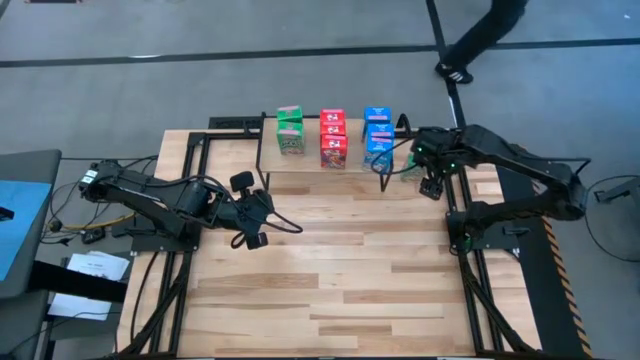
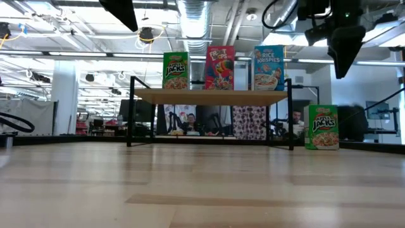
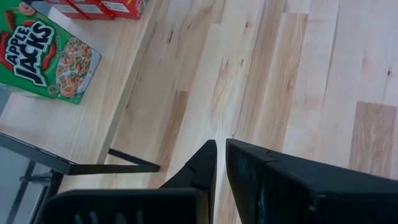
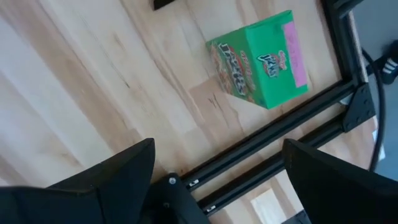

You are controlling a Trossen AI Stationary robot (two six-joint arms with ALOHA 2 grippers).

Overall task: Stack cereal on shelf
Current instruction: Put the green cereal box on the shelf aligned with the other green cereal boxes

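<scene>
— Wooden slats make up the tabletop (image 1: 330, 270), with grey floor around it and, at the far edge of the high view, a person's leg and shoe (image 1: 470, 45). What sits furthest left?

— The left gripper (image 1: 250, 212), held over the left-middle of the table, short of the shelf. Its wrist camera shows its two dark fingers (image 3: 202, 168) drawn nearly together with a thin slit between, nothing in them.

— And the shelf?

— The shelf (image 2: 209, 96) stands at the table's far side, a light board on thin black legs. On its left end are the green Apple Jacks boxes (image 1: 290, 130), then the red boxes (image 1: 333, 138) in the middle, then the blue Rice Krispies boxes (image 1: 377, 135) on the right. From table height each colour shows one upright front.

— Anything off the shelf?

— One green box (image 2: 322, 126) stands upright on the tabletop just beside the shelf's right legs, apart from them.

— Where is the right arm?

— The right gripper (image 1: 432, 186) hangs above that loose green box, not touching it. Its fingers (image 4: 118, 171) are spread wide and empty; the box lies beyond them near the black table frame (image 4: 280, 149).
</scene>
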